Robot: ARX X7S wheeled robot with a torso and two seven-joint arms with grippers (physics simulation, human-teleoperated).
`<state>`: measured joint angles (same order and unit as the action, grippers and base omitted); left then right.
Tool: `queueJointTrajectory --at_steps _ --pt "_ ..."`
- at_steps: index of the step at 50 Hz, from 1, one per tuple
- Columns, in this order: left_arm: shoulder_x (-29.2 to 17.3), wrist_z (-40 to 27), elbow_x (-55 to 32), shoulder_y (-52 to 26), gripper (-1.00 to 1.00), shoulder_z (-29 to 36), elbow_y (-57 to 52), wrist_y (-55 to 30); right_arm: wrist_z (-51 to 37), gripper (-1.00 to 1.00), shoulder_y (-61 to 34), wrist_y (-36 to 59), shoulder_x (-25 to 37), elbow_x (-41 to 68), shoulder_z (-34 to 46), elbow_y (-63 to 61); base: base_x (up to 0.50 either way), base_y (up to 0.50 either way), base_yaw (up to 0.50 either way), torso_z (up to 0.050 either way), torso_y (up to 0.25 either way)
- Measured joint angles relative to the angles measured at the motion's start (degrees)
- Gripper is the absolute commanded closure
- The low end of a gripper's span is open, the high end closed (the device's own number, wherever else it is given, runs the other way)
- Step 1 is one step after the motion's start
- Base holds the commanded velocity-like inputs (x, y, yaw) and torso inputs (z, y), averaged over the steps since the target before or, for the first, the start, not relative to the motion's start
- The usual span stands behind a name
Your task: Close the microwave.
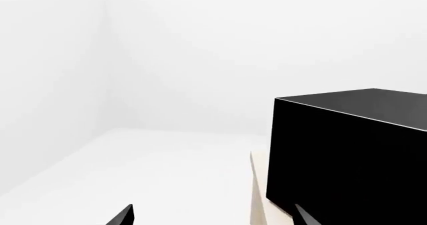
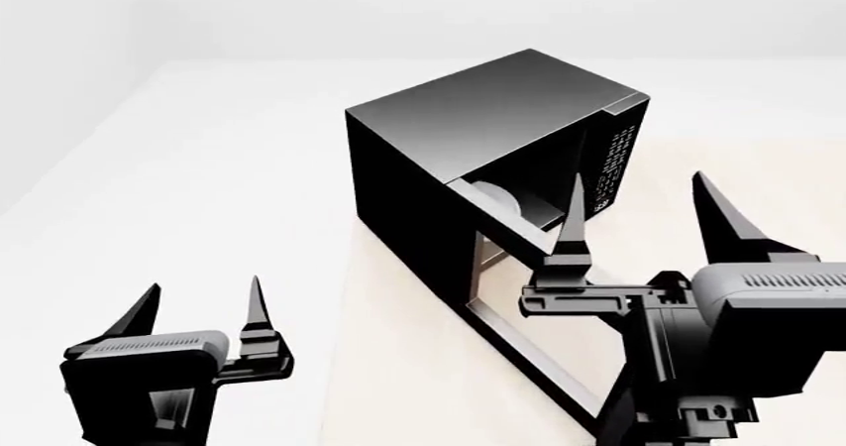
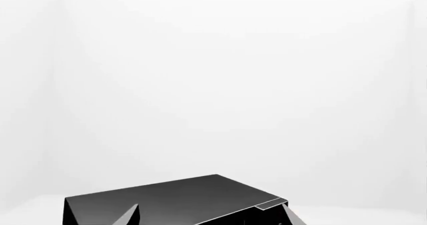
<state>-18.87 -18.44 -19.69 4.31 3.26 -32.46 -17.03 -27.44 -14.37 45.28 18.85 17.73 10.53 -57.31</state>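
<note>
You have 1 pale cream table under you; its top runs from the lower middle of your head view out to the right. The left wrist view catches its left edge as a cream sliver. Around it you see a white floor and plain white walls meeting at a corner.

Looking out at plain white walls, with a soft corner far off. Down low, seeing the flat black top of the microwave, a thin pale line along its near edge. Poking up in front of it, two dark pointed fingertips of the right gripper, spread well apart, holding nothing.
</note>
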Motion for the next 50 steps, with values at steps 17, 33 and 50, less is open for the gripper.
queueJointTrajectory --at_steps 17,33,50 --pt "-0.3 -0.4 -0.4 -0.3 -1.0 -0.2 0.2 0.0 -1.0 -1.0 -2.1 3.1 -0.2 3.8 0.5 -1.3 0.0 0.0 0.0 0.0 0.0" --pt "-0.5 -0.7 -0.6 -0.5 -1.0 -0.1 0.5 0.0 -3.9 -1.0 -4.5 6.2 0.9 13.3 0.7 -2.1 0.0 0.0 0.0 0.0 0.0" --pt "-0.6 -1.0 -0.9 -0.7 -1.0 0.1 0.9 0.2 -10.9 -1.0 -8.3 8.6 3.5 25.3 3.3 -2.1 0.0 0.0 0.0 0.0 0.0"
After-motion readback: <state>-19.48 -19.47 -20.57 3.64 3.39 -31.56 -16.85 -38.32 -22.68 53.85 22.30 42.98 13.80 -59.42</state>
